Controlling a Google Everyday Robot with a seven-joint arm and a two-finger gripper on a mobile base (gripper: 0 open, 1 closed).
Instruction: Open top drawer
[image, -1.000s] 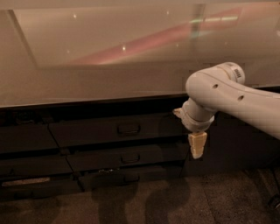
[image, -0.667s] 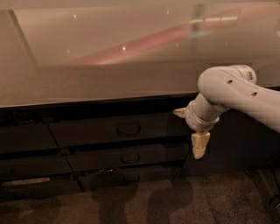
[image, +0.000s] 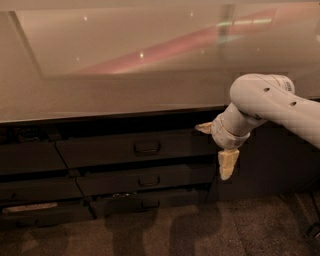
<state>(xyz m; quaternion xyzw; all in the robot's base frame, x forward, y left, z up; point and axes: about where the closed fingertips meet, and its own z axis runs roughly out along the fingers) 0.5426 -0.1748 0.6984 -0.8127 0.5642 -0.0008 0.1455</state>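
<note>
The top drawer (image: 100, 150) is a long dark front just under the counter edge, with a small bar handle (image: 147, 147) at its centre. Its front lies flush with the fronts beside it. My gripper (image: 216, 146) hangs at the drawer's right end, right of the handle and apart from it. One cream fingertip (image: 204, 128) points left over the drawer's upper right corner. The other fingertip (image: 227, 164) points down. The fingers stand spread and hold nothing. My white arm (image: 270, 102) comes in from the right.
A glossy countertop (image: 125, 85) overhangs the drawers. Two more handled drawers (image: 145, 181) sit below the top one, and a second column of drawer fronts (image: 30, 160) stands to the left. A plain dark cabinet front (image: 265, 165) is behind the gripper. Carpet floor (image: 175, 230) lies below.
My arm and gripper have shifted a little to the right and slightly down along the drawer front. The drawer has not moved.
</note>
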